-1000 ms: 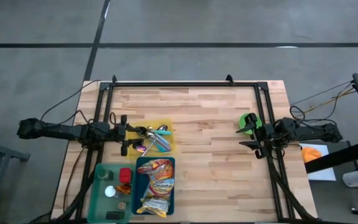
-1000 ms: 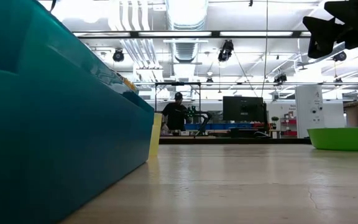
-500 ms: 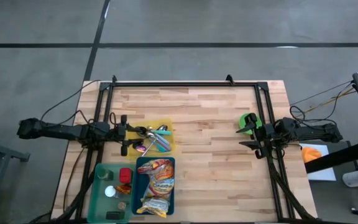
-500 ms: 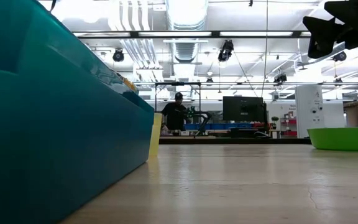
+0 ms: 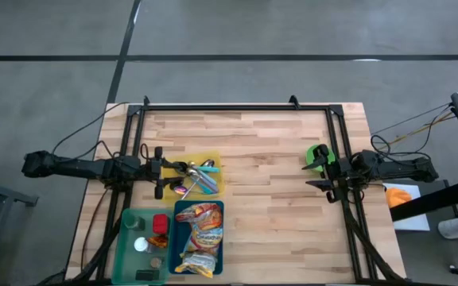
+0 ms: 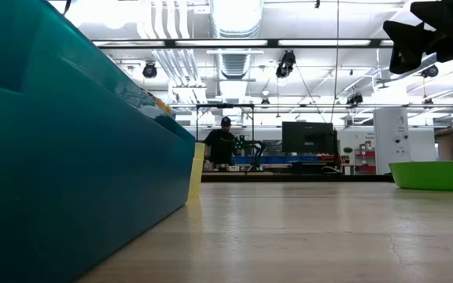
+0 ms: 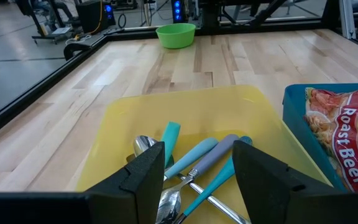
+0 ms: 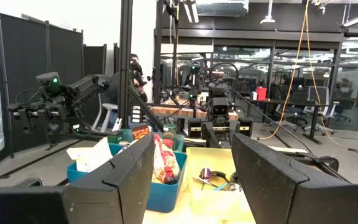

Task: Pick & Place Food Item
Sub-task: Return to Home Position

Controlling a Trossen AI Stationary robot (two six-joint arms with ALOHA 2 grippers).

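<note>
Across the light wooden plank table (image 5: 261,143), bordered by a black metal rail frame (image 5: 237,106), bare wood covers the far quarter and the middle strip between the two arms. Grey concrete floor (image 5: 293,32) shows beyond the far and side edges. Seen from table height, the room behind is a bright workshop with ceiling ducts, strip lights and monitors, and a person (image 6: 224,143) stands far back.

Toward the near left, three containers sit close together. A yellow plastic bin (image 5: 209,156) holds a heap of spoons (image 5: 199,176) with pale blue, lilac-grey and teal handles, lying crossed over one another. Just on its near side is a blue plastic bin (image 5: 175,238) filled with printed food packets (image 5: 199,237). Left of that is a green plastic tray (image 5: 129,230) with several small items. A small bright green bowl (image 5: 316,154) stands alone at the right, well apart from the bins.

The left gripper (image 5: 160,171) hangs at the yellow bin's left rim. Its fingers (image 7: 146,171) are about half open with nothing between them, and the spoons lie below. The right gripper (image 5: 318,175) waits at the right rail, just on the near side of the green bowl, its fingers likewise parted and holding nothing. Open planks lie between the right gripper and the bins, and along the far rail.
</note>
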